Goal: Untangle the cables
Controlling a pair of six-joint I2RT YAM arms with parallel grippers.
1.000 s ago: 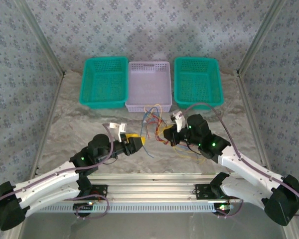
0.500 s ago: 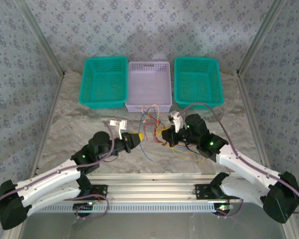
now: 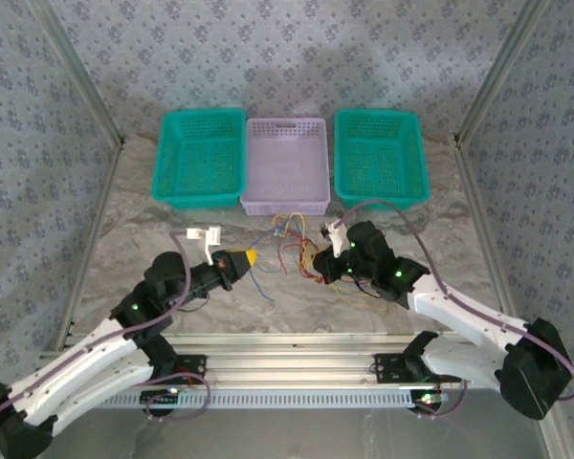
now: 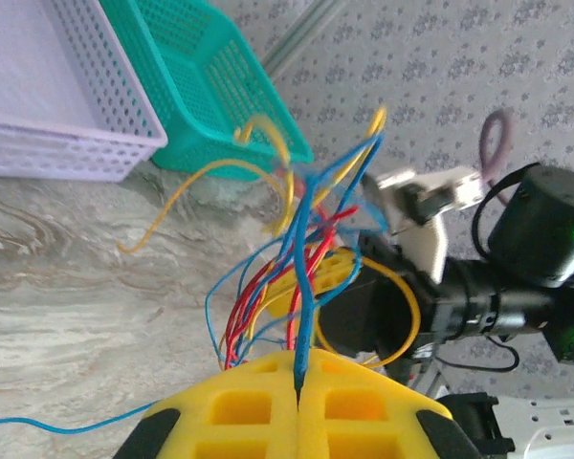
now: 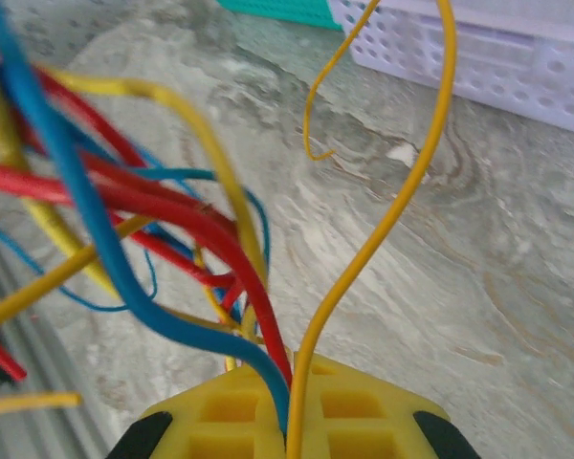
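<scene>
Thin limp cables (image 3: 301,256) knotted, ends lost in tangle. Left fingers (image 4: 234,406), yellow, waffled, pinching blue cable (image 4: 304,316); right fingers (image 5: 364,421) clamping several cables.

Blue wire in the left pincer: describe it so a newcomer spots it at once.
Find the lilac basket; just on its near side lies a tangle of thin coloured cables. The left pincer is shut on one blue wire, which rises from the seam of its yellow pads into that tangle. Its red and yellow neighbours loop and curl, while this one runs almost straight.
</scene>
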